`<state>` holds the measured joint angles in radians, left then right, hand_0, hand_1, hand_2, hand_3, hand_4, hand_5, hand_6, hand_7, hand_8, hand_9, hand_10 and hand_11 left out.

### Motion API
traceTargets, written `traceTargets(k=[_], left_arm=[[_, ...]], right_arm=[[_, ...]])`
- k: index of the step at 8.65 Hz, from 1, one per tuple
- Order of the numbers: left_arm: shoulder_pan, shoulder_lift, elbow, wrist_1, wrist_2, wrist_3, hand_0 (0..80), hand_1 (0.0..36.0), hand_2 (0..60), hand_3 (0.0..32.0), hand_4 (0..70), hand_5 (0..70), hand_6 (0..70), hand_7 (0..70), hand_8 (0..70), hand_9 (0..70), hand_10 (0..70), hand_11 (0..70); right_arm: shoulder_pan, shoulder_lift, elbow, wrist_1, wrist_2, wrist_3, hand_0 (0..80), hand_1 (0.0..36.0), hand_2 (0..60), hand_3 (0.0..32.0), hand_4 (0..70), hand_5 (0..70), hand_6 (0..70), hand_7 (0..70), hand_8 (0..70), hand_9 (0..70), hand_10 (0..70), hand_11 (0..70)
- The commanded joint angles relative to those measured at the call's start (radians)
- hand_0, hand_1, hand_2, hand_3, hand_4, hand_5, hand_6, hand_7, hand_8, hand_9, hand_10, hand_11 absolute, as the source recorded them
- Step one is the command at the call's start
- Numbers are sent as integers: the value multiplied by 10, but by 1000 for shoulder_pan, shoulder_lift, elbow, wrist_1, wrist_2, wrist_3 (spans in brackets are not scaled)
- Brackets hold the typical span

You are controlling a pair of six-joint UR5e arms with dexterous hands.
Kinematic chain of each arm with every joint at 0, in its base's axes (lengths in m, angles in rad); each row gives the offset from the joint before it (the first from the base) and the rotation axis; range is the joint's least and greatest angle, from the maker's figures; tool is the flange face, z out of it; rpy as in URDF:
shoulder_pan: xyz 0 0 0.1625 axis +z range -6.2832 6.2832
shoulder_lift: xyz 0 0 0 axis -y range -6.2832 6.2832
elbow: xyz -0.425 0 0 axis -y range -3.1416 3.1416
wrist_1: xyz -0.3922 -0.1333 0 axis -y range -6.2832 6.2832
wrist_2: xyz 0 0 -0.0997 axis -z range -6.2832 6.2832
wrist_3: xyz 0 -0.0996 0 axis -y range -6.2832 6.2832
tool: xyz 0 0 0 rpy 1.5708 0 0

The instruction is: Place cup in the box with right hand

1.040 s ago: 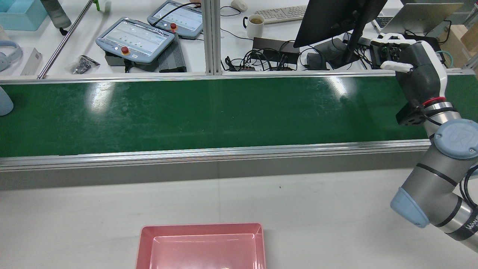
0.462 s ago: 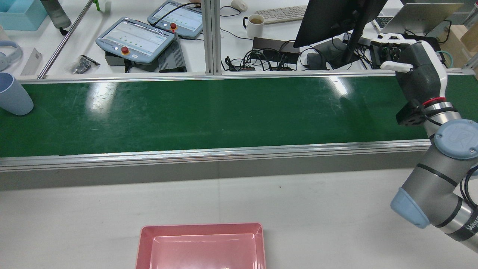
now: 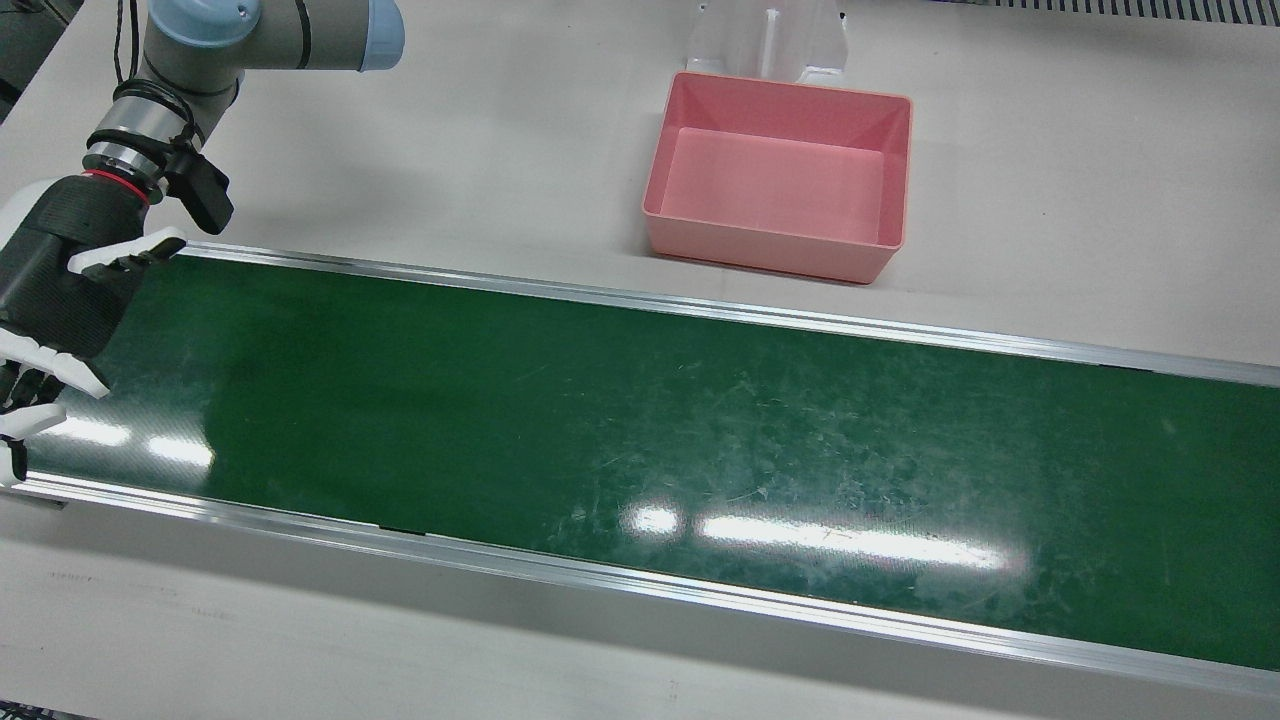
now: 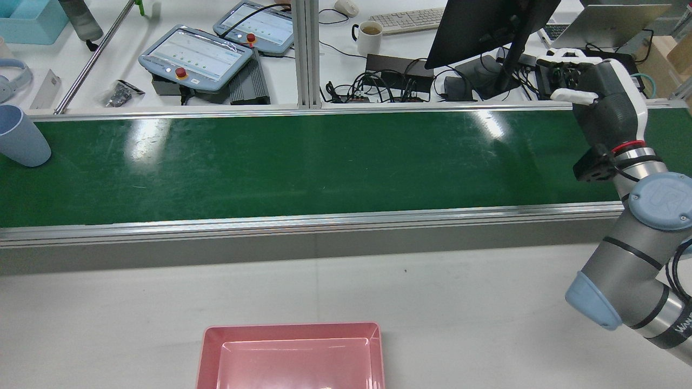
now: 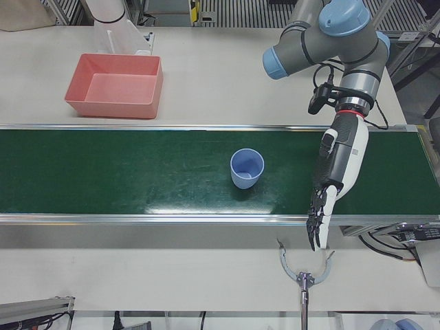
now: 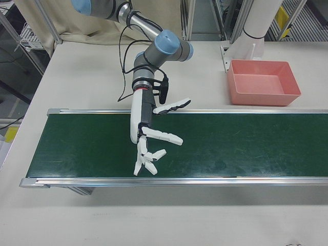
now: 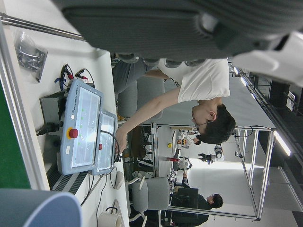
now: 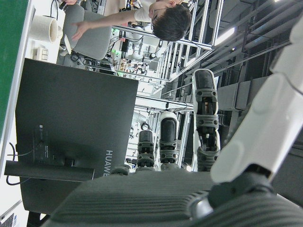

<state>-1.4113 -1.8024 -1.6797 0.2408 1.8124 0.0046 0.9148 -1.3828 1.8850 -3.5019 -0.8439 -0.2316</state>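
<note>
A light blue cup stands upright on the green conveyor belt; it also shows at the far left edge of the rear view and in the left hand view. My right hand is open and empty, held above the belt's other end, far from the cup; it also shows in the right-front view and the front view. My left hand is open and empty, fingers stretched out over the belt's front rail, to the view's right of the cup. The empty pink box sits on the white table beside the belt.
Aluminium rails run along both edges of the belt. Behind it lie teach pendants, a mug, a monitor and cables. A white stand is behind the box.
The cup has come into the rear view from its left edge, carried to the right on the belt. My right hand has stayed in place.
</note>
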Motion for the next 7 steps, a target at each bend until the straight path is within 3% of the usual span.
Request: traceTargets(k=[1, 7], left_arm=[[0, 0, 0, 0, 1, 0, 0, 0, 0, 0, 0, 0, 0, 0, 0, 0, 0, 0], [0, 0, 0, 0, 1, 0, 0, 0, 0, 0, 0, 0, 0, 0, 0, 0, 0, 0]], right_arm=[[1, 1, 0, 0, 0, 0, 490, 8, 0, 0, 694, 1, 111, 630, 76, 219, 0, 0], [3, -1, 6, -2, 0, 0, 481, 34, 0, 0, 654, 1, 110, 628, 75, 219, 0, 0]])
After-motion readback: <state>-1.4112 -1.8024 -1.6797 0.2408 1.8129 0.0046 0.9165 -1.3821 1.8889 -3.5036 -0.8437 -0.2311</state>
